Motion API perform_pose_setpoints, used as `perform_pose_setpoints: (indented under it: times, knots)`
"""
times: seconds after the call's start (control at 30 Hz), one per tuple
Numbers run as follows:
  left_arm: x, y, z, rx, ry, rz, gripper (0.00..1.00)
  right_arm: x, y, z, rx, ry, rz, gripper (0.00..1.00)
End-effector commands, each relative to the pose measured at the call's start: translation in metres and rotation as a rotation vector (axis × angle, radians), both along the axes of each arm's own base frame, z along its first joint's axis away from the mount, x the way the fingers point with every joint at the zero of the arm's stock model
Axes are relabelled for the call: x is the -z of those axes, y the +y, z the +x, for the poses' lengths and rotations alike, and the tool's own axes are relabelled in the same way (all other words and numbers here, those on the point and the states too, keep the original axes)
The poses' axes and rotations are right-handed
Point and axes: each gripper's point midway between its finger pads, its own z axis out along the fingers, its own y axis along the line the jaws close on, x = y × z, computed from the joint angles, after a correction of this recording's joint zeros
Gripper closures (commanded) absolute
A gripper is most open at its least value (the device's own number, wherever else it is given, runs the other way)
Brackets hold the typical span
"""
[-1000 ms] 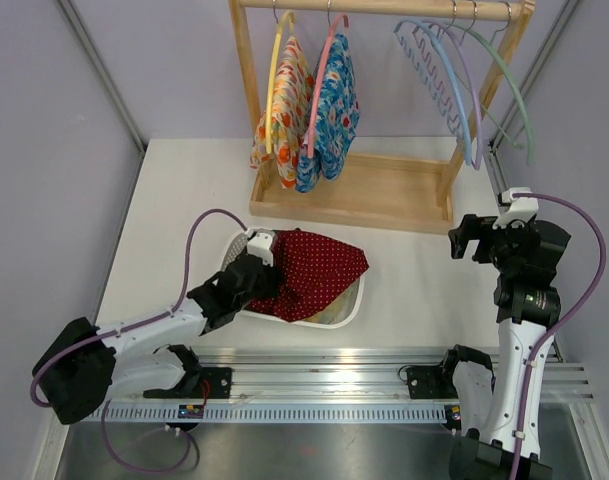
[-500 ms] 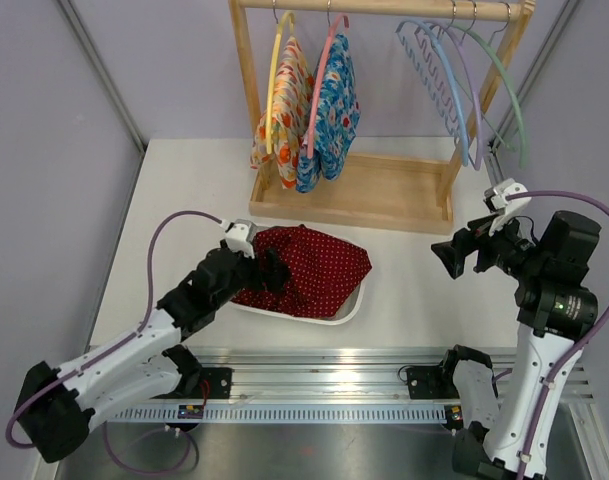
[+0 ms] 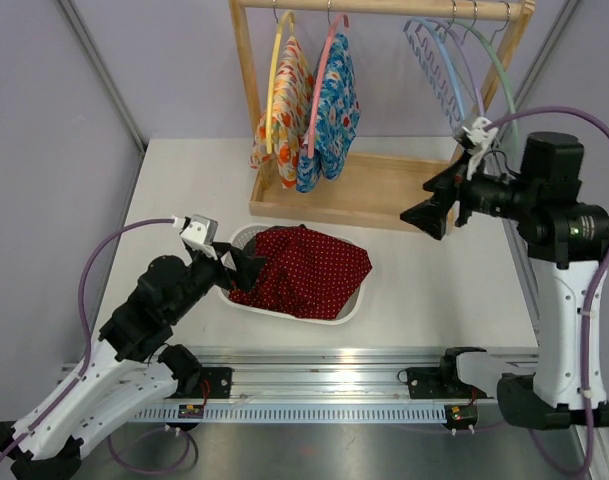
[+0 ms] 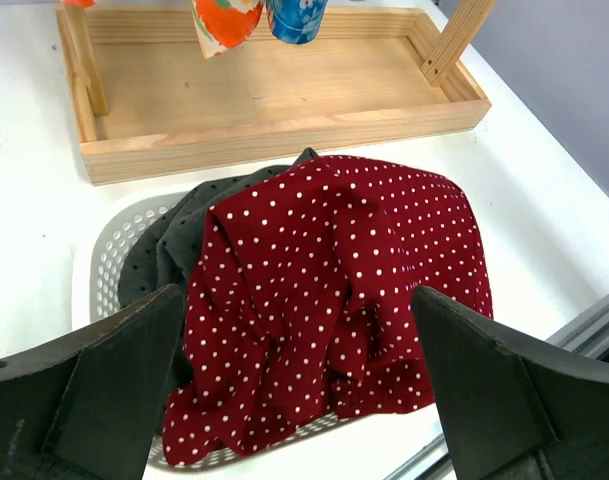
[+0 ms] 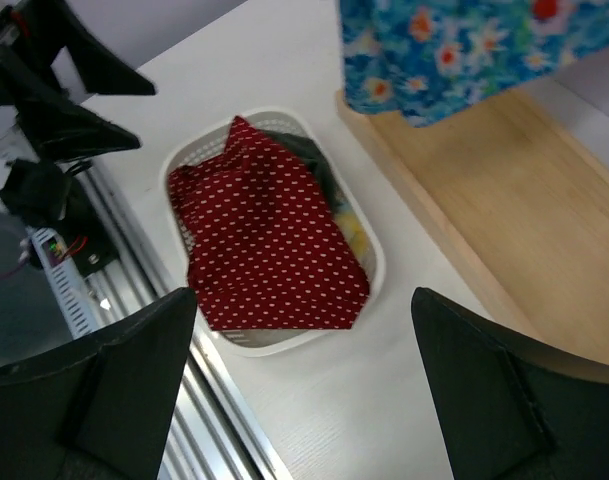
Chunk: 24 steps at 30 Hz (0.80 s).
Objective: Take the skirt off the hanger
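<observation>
On desk, front middle: white mesh basket (image 3: 350, 310), near the tray base of the wooden rack (image 3: 364, 195), apart from it.
Red dotted skirt: (image 3: 304, 270) on no hanger; lies crumpled in the basket, dark red with white dots, covers most of it, right end reaches over the rim.
Under the skirt: dark grey dotted cloth (image 4: 154, 250) sticks out on the basket's left side; a bit of yellow cloth (image 5: 352, 235) shows beside the skirt in the right wrist view.
Left fingers: (image 4: 104, 380) spread wide, gripping nothing; at the basket's left end, tips pointing at the skirt. Left wrist view looks down on the skirt framed between them. Can't tell from the top view if a tip brushes the cloth.
Right fingers: (image 5: 114, 390) spread wide, nothing held; raised over the desk (image 3: 184, 190) in front of the rack's right end, aimed down-left. Right wrist view frames the basket plus the hem of the blue skirt.
Rack: back of desk, top rail, tray base.
Yellow hanger: (image 3: 274, 80) left on the rail, carries the orange floral skirt (image 3: 284, 120).
Pink hanger: (image 3: 321, 80) just beside it, carries the blue floral skirt (image 3: 336, 115); the two skirts touch.
Pastel hangers: (image 3: 446, 75) blue, lilac, green, right end of rail, bare of cloth, lower parts hidden behind the right arm (image 3: 564, 290).
Left arm: (image 3: 134, 330) stretches from near-left corner up to the basket.
</observation>
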Motion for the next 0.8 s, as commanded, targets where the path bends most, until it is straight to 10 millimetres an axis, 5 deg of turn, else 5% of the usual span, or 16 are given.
perform_pose_setpoints:
  times: [0.0,0.03,0.2,0.23,0.33,0.37,0.53,0.77]
  knots:
    - [0.005,0.007,-0.007,0.005,-0.008,0.010,0.01,-0.018,0.030,0.021,0.016,-0.007,-0.017,0.05]
    - [0.006,0.007,-0.009,0.012,-0.009,-0.001,0.01,-0.019,0.055,0.017,-0.056,-0.006,-0.030,0.05]
    - [0.015,0.019,-0.016,-0.037,0.024,-0.025,0.01,-0.027,0.118,0.083,0.017,-0.021,-0.112,0.06]
    - [0.017,0.021,-0.017,-0.047,0.033,-0.026,0.01,-0.052,0.119,0.100,0.106,-0.097,-0.087,0.04]
    - [0.019,0.028,-0.021,-0.071,0.048,-0.043,0.01,-0.070,0.157,0.131,0.215,-0.149,0.014,0.01]
    - [0.021,0.029,-0.022,-0.079,0.054,-0.048,0.01,-0.076,0.154,0.149,0.352,-0.155,0.043,0.01]
    - [0.025,0.033,-0.028,-0.092,0.073,-0.084,0.01,-0.113,0.162,0.173,0.678,-0.286,0.185,0.00]
    - [0.029,0.031,-0.030,-0.080,0.089,-0.087,0.01,-0.081,0.168,0.206,0.831,-0.291,0.142,0.02]
